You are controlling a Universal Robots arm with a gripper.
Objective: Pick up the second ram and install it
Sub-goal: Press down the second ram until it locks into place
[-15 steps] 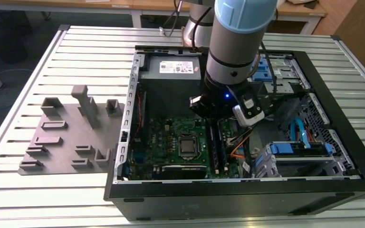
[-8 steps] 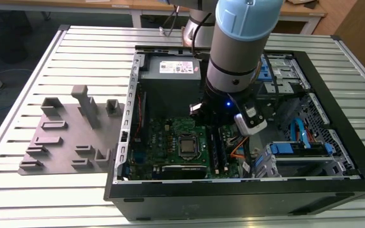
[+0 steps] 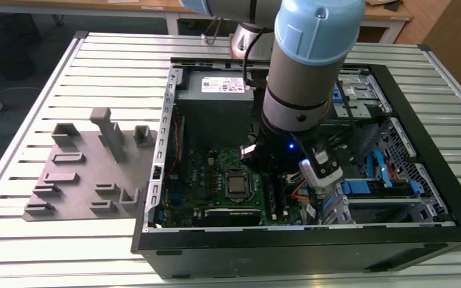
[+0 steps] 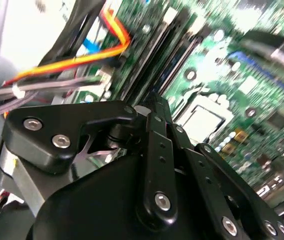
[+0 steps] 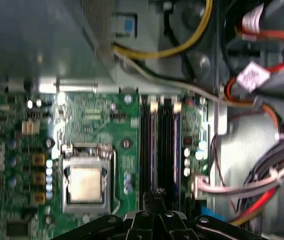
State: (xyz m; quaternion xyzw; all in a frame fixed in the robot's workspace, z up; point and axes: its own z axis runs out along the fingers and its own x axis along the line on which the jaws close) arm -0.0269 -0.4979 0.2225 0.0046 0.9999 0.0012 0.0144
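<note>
My gripper [image 5: 154, 194] is down inside the open computer case [image 3: 422, 240], its black fingers drawn together and shut. The fingertips [image 4: 157, 102] hover right over the long black memory slots [image 5: 159, 145] beside the processor socket [image 5: 84, 182]. I cannot tell the second ram apart from the dark slots under the fingertips, and nothing sits between them. In the exterior view the arm's wrist [image 3: 295, 114] hides the gripper, and the slots [image 3: 275, 201] lie just below it on the green motherboard [image 3: 206, 174].
A grey plastic fixture [image 3: 86, 174] with a tall upright post [image 3: 106, 135] lies on the slatted table at the exterior view's left. Orange, yellow and red cables [image 5: 262, 45] run close to the slots. The power supply [image 3: 214, 102] and drive cage [image 3: 379, 186] crowd the case.
</note>
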